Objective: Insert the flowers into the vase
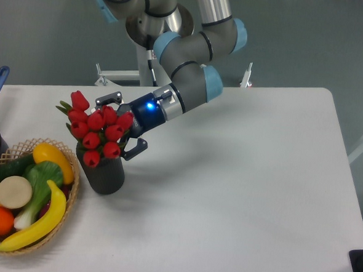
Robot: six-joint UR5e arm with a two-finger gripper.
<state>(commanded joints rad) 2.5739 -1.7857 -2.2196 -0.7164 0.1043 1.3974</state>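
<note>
Flowers seated in vase.
We note the flowers standing in the vase on the counter, beside the wicker basket; gripper jaws spread apart around the blooms.

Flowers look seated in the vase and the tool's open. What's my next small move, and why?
Probably back the tool straight away toward the arm's side. Its fingers stand spread around the flowers, whose stems sit in the vase; a sideways sweep might snag the buds.
</note>
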